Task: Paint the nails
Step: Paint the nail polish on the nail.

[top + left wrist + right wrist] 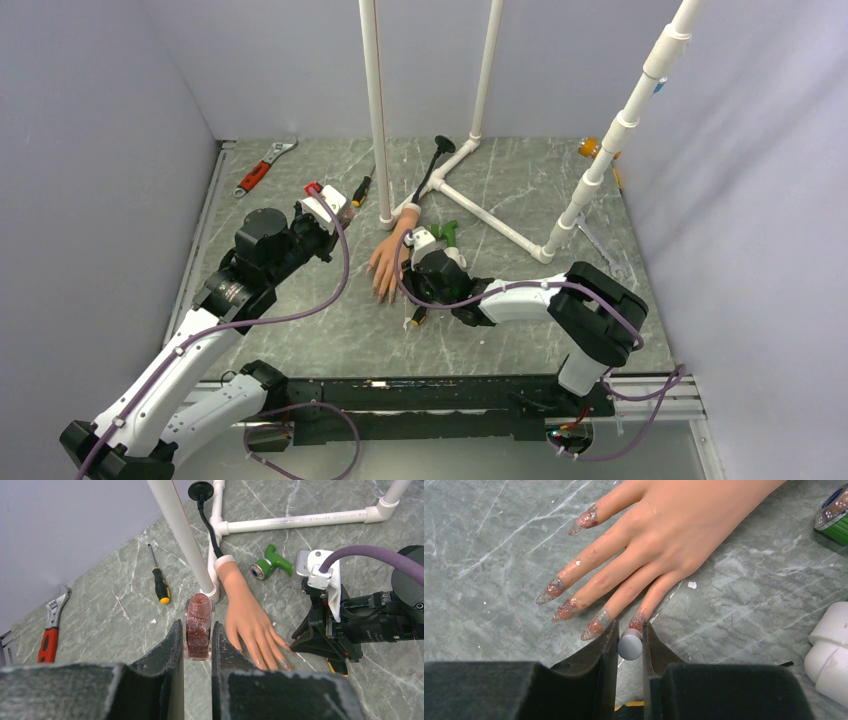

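Observation:
The peach mannequin hand (pixel 388 260) lies palm down on the grey table, fingers pointing toward the arms. In the right wrist view its nails (pixel 565 609) carry a red glittery coat; the little finger's nail (pixel 637 622) sits just beyond the fingertips. My right gripper (pixel 630 636) is shut on the polish brush's round grey cap (pixel 630 646); the bristles are hidden under it. My left gripper (pixel 198 636) is shut on a clear bottle of red glitter polish (pixel 198 625), uncapped, held left of the hand (pixel 247 617). From above, the right gripper (pixel 408 288) touches the fingertips and the left gripper (pixel 322 205) hovers further left.
A white PVC pipe frame (pixel 376 110) rises right behind the hand, its base pipes (pixel 300 521) on the table. A green-handled tool (pixel 270 565) lies by the wrist, a yellow-and-black screwdriver (pixel 160 586) and a red wrench (pixel 49 640) to the left. Grey walls enclose the table.

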`<state>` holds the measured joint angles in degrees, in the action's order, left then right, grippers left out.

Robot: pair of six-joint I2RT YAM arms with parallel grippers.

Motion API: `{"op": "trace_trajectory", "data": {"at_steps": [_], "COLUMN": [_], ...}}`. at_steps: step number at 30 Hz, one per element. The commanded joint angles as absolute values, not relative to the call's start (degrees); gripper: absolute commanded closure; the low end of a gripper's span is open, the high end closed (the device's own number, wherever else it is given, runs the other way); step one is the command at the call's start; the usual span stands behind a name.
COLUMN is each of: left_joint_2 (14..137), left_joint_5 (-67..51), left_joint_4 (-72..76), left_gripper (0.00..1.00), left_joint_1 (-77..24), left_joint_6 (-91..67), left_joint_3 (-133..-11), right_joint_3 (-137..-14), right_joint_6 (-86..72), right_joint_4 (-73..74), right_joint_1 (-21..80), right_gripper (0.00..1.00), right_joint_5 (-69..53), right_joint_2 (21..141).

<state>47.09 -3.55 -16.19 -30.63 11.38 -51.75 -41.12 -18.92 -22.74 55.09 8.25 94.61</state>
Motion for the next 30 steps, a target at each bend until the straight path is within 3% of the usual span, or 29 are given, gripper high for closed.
{"op": "trace_trajectory", "data": {"at_steps": [1,30], "left_joint_2": [46.7,46.7], "left_joint_5": [-3.2,-3.1], "left_joint_4": [-14.8,-14.8], "left_gripper": [1.00,1.00], "left_joint_1": [-30.6,-30.6], "left_joint_6": [12.0,12.0], "left_joint_3": [-52.7,-52.7], "right_joint_3": [-40.9,-39.3], "right_joint_6": [-18.8,-18.3], "right_joint_4": [-23.6,-24.4], "right_joint_1": [55.4,55.9], "right_gripper": [1.00,1.00], "right_joint_5": [7.1,6.5], "right_joint_2": [93.6,91.5]}}
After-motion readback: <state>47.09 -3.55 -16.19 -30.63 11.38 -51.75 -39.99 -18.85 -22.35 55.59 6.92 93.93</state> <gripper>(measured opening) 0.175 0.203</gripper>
